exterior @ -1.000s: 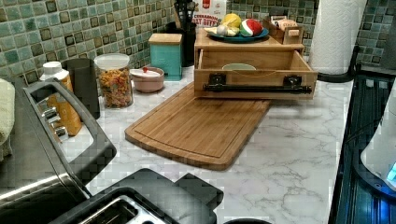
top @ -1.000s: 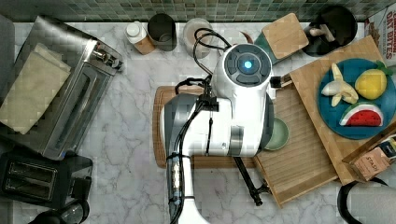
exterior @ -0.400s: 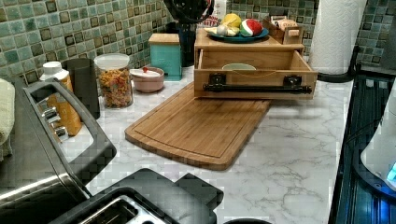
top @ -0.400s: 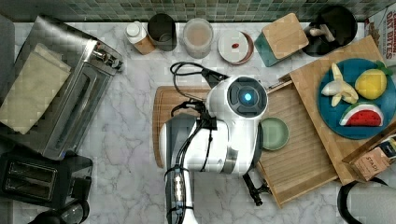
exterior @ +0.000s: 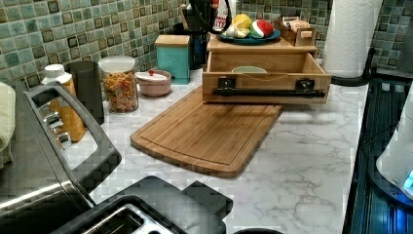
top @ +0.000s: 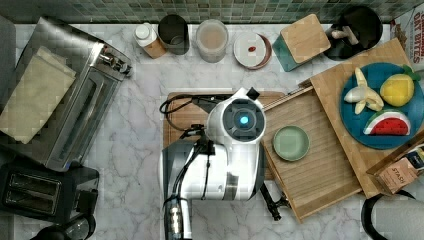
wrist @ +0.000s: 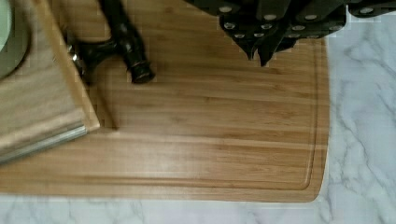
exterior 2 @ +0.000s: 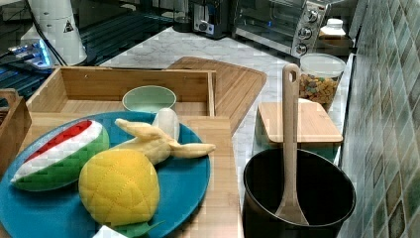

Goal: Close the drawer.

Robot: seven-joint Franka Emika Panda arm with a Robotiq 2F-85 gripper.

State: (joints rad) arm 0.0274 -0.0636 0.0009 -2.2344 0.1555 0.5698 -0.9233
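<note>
Top view: looking down on a marble counter point(top: 130, 120); showing the drawer point(top: 320, 170) standing pulled open from under a wooden box point(top: 350, 107), toward the top view's left; holding a small green bowl point(top: 291, 143) on its slatted bottom; overlapping the far end of a cutting board point(top: 180, 115); hovering above that board, the white robot arm point(top: 235, 150), hiding part of the drawer's front edge. Left view: facing the drawer front, with its long black handle point(exterior: 269, 92) running across it and the bowl's rim peeking over behind; carrying, on the box top, a blue plate point(exterior: 251, 39) of toy fruit. Right view: looking across the plate point(exterior 2: 188, 178) into the open drawer point(exterior 2: 124, 82). Wrist view: showing the gripper point(wrist: 261, 49) hanging above the cutting board point(wrist: 210, 135), apart from the handle's end point(wrist: 126, 42) and touching nothing; pointing its dark fingertips down, close together, though not possible to tell whether clenched or released.
</note>
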